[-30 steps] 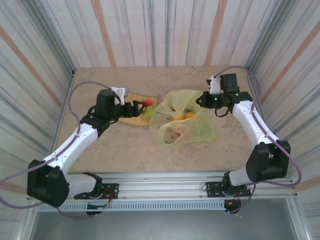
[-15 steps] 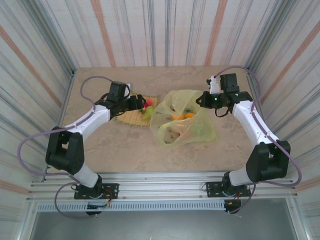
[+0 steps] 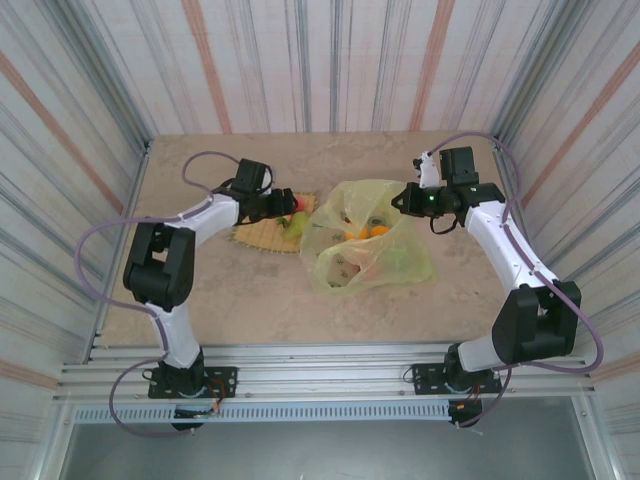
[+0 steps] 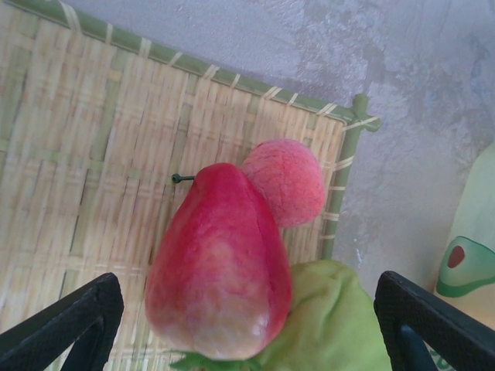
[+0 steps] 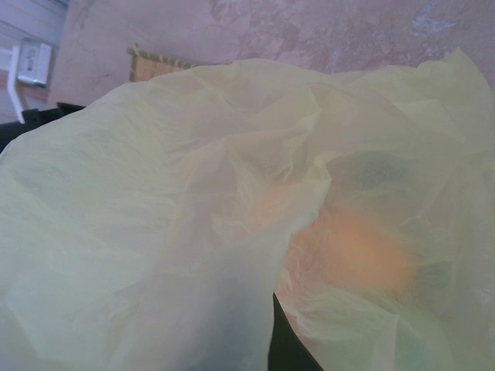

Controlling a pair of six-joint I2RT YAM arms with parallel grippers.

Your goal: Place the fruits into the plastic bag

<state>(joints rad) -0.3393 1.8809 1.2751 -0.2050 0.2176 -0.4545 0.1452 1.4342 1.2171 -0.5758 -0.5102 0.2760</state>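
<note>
A: Listing from the near edge outward. Entry one: table, bare marbled top. Entry two: plastic bag, translucent yellow-green, slumped at centre; orange fruit and other dim rounds visible through the film.

B: Noted. Bag mouth?

A: Lifted at 1 o'clock of the bag by right gripper, clamped tight on the rim, same as a second ago. Film pressed close against the right wrist camera, orange glow at 4 o'clock.

B: Entry three?

A: Mat, woven straw, at 9 o'clock of the bag. Stock on it:
- red fruit, pear-shaped, stem at 11 o'clock
- pink fruit, touching the red one at its 1 o'clock
- green fruit, tucked against it at 4 o'clock

B: Changes?

A: Left gripper, already over the mat a second ago, came down closer to it. Now hovering over the red fruit, jaws spread wide either side of it, gripping nothing.

B: Meaning for the task?

A: Probably a pick of the red fruit next. Three pieces outstanding on the mat, remainder bagged. Calls for a drop and a squeeze, then a carry toward 3 o'clock into the held-open mouth.
</note>
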